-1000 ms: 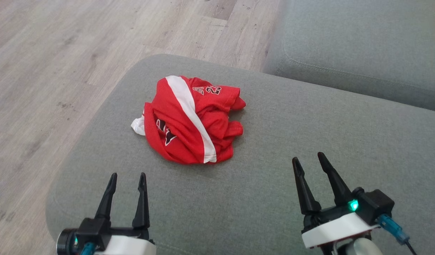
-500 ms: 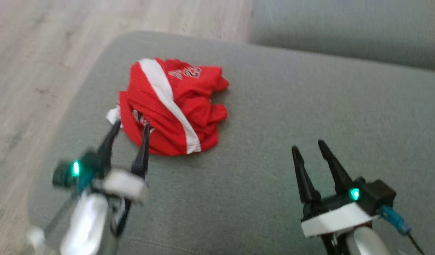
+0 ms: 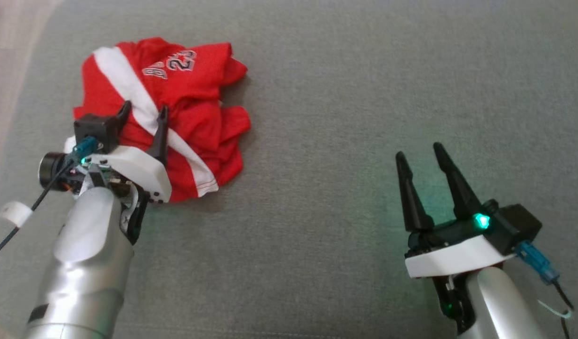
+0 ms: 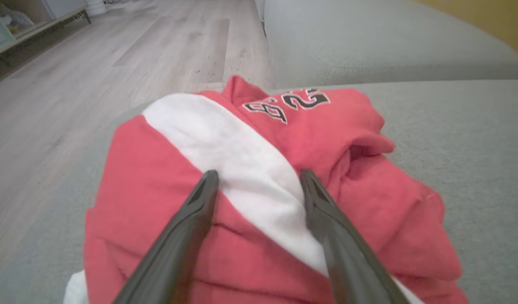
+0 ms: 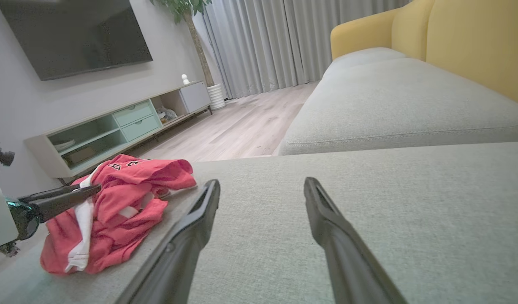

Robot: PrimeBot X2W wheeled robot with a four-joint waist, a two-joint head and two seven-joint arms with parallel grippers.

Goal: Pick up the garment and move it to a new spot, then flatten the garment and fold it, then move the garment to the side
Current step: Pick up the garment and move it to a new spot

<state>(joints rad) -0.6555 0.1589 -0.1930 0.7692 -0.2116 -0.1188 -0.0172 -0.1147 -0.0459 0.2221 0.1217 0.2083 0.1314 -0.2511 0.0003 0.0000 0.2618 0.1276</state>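
Hovering over crumpled red garment (image 3: 190, 84) on grey sofa seat (image 3: 354, 84) | step: first pick-up, no grip yet | left end effector (image 3: 145, 107) wide, tips astride white stripe (image 4: 242, 139) | right end effector (image 3: 419, 149) wide, holding nothing, well apart | next: press down, pinch cloth, lift.

The garment (image 3: 185, 89) is showing as soft, matt red cloth with a white band, creased all over. The sofa cushion (image 3: 364, 94) is showing coarse grey woven fabric. On the left end effector (image 3: 145, 106), the fingers (image 3: 159, 136) are looking like matt black plastic, and the forearm (image 3: 88, 254) is gleaming like smooth silvery metal. The floor (image 4: 115, 63) is showing pale matt wood.
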